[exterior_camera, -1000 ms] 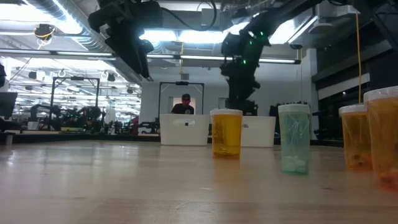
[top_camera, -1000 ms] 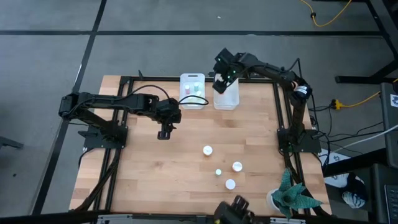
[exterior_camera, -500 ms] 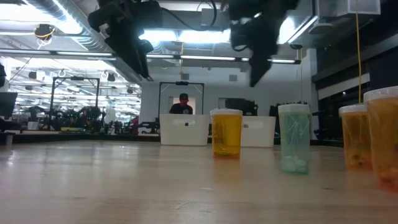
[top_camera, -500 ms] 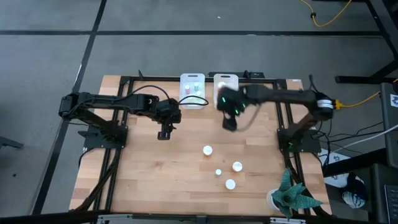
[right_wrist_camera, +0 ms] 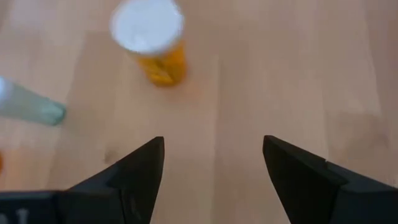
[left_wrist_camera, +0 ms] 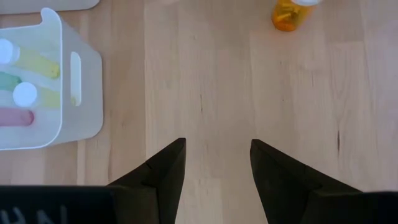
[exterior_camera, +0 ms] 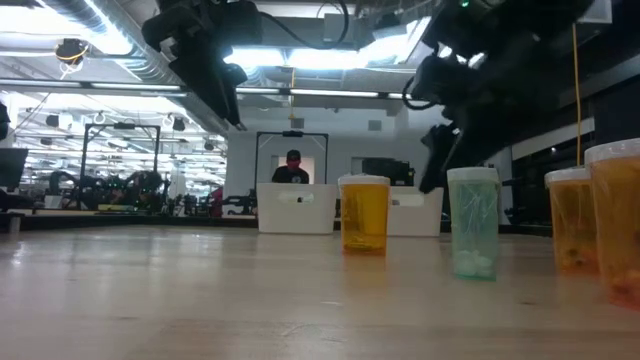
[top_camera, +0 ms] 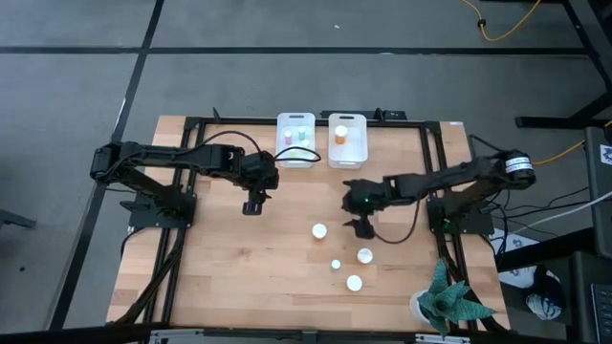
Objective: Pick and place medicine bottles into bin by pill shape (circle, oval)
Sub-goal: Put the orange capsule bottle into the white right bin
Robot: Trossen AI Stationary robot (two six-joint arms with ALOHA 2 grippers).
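Observation:
Several white-capped bottles stand upright on the table: an orange one, a green one and two more orange ones. My right gripper is open and empty, just right of the first orange bottle and above the table. My left gripper is open and empty over bare wood, near the left bin.
Two white bins stand at the far edge: the left bin holds pastel bottles, the right bin holds an orange bottle. A potted plant stands at the near right corner. Bare wood lies on the table's left half.
My right gripper has left the right bin and swung toward the table's near edge and downward, to a spot beside the standing bottles. The bottles on the table have not moved.

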